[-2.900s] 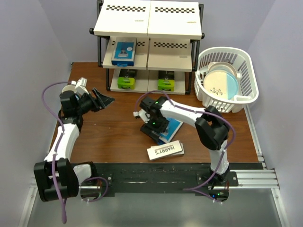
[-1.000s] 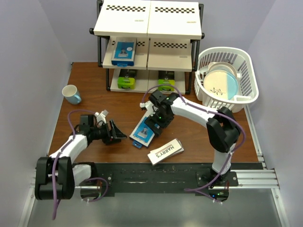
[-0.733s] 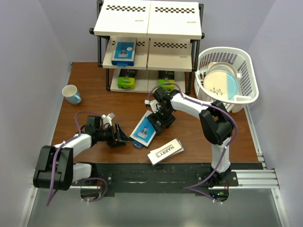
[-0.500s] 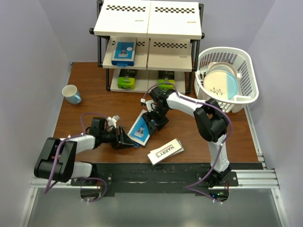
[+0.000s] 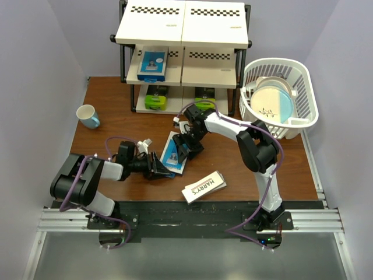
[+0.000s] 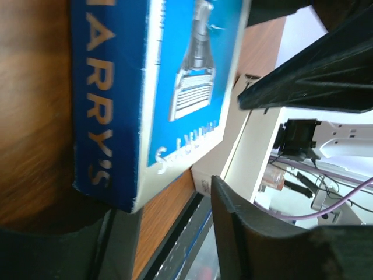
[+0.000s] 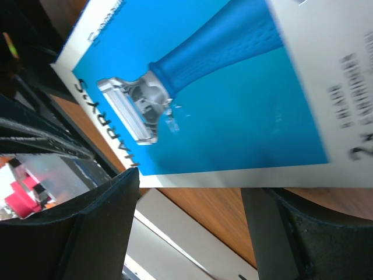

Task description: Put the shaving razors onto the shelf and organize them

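**ITEM: BLUE-AND-WHITE RAZOR BOX, LOOSE ON TABLE, FLANKED BY BOTH GRIPPERS**

**Article.** Blue-and-white razor box (image 5: 173, 153). Flat retail carton lying printed face up. The razor picture and "HARRY'S" lettering are legible in both wrist views.

**Location.** On the brown table (image 5: 116, 131) near its middle. It sits on the near side of the shelf (image 5: 183, 52), well apart from it and askew to the shelf front.

**Handling (judged).**
- Light, stiff cardboard with a glossy print that is probably a little slippery.
- The edges would crush under a hard pinch.
- Best taken across the narrow width by the two long sides.
- Lying flat, those sides sit low on the table, so one end may need tipping up first.

**Tool, left.** Left gripper (image 5: 157, 167), low to the table at the box's near-left corner, jaws apart. In its wrist view the box corner lies just beside the gap between the fingers (image 6: 262, 233) and is not clamped.

**Tool, right.** Right gripper (image 5: 186, 146), at the box's far-right edge, jaws spread wide and holding nothing. The carton edge sits at the fingertips. Contact cannot be told.

**Shelf stock.**
- Twin blue-and-white box (image 5: 152, 64) on the middle tier, left.
- Two black-and-green boxes (image 5: 156, 98) on the bottom tier, the right one partly hidden by the right arm.
- The place beside the twin looks the likely destination.

**Adjacent.**
- White "HARRY'S" box (image 5: 203, 186), just near-right of the item.
- Basket (image 5: 303, 87) holding a plate (image 5: 272, 105), far right.
- Mug (image 5: 87, 115), far left.
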{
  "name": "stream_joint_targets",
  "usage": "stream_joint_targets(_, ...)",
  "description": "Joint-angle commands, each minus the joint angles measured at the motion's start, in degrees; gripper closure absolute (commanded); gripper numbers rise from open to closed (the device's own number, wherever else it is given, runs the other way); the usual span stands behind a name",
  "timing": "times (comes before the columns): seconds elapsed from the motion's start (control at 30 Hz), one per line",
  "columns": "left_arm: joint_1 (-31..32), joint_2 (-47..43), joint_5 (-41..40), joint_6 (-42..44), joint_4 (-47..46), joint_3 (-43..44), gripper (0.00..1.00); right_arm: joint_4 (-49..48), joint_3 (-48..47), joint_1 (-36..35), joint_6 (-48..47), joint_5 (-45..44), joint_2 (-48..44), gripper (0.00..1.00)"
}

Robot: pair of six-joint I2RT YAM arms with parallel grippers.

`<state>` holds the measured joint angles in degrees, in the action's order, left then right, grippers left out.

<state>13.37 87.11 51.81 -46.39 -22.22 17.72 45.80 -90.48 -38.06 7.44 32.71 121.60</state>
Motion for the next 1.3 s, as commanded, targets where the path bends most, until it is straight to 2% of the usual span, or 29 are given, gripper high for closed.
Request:
stream_joint_targets(0.0,0.9,-1.2,-0.7,-2.4,-10.6,-1.5,0.45,-4.0,1.0,0.0,5.0,4.9,-0.4,0.27)
stream_joint_targets(0.17,1.0,-2.2,-4.0,-1.1,-14.0,-2.2,0.49,-6.8,2.2,-0.1,8.9,8.2,1.1,0.27)
stream_joint_targets(0.3,0.9,-2.8,-5.2,-1.1,-15.7,-1.9,0.64,-9.0,2.8,-0.1,11.5,9.5,2.2,0.27)
stream_joint_targets(0.33,0.9,-2.9,-5.5,-1.2,-15.9,-2.0,0.74,-9.2,2.8,-0.1,11.8,9.7,2.5,0.27)
stream_joint_targets(0.4,0.9,-3.2,-5.6,-1.0,-16.1,-2.2,0.81,-9.8,2.8,-0.1,12.2,9.7,2.8,0.27)
stream_joint_targets(0.63,0.8,-1.9,-8.7,-1.6,-16.9,-2.5,0.83,-10.0,3.5,-0.3,11.7,9.1,2.2,0.27)
stream_joint_targets(0.67,0.8,-1.5,-8.6,-1.6,-17.7,-2.2,0.93,-10.0,3.6,-0.3,11.6,9.0,1.9,0.27)
stream_joint_targets(0.7,0.8,-1.4,-7.6,-1.1,-18.6,-2.0,0.99,-9.8,3.6,-0.2,11.2,8.9,1.5,0.27)
stream_joint_targets(0.87,0.2,-5.1,-2.7,-0.9,-23.8,-1.2,1.0,-1.4,1.0,1.1,1.1,4.5,-4.4,0.26)
stream_joint_targets(1.07,0.2,-11.5,4.6,0.3,-31.7,1.3,1.0,6.9,4.1,7.5,-11.6,-1.2,-19.5,0.25)
stream_joint_targets(1.27,0.3,-14.0,9.5,-6.5,-40.9,4.7,1.0,9.9,9.6,15.1,-15.6,-6.5,-31.7,0.24)
